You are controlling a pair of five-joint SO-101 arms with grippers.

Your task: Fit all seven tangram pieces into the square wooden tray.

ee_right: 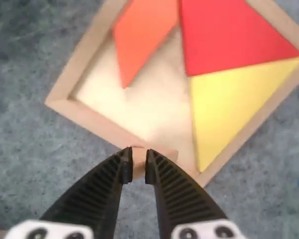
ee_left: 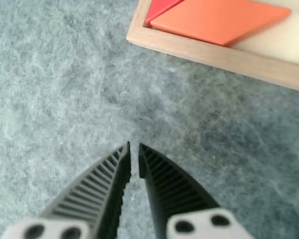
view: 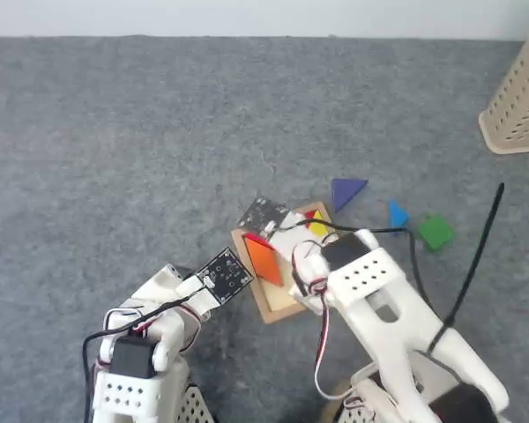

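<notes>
The right gripper [ee_right: 135, 163] holds a small pale piece over the wooden tray [ee_right: 74, 107] rim; just beyond its tips lie the orange piece [ee_right: 139, 35], red piece [ee_right: 229, 35] and yellow piece [ee_right: 229, 104].

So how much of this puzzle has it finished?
In the tray lie an orange piece, a red piece and a yellow piece. The right pincer seems to hold a small pale piece over the tray's rim; the left pincer is shut above the carpet. Left outside: a dark blue triangle, a small light blue triangle, a green square.

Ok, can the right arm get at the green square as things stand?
Probably yes: the green square lies on bare mat beside the right arm, uncovered; only the small blue triangle and a black cable sit close.
</notes>
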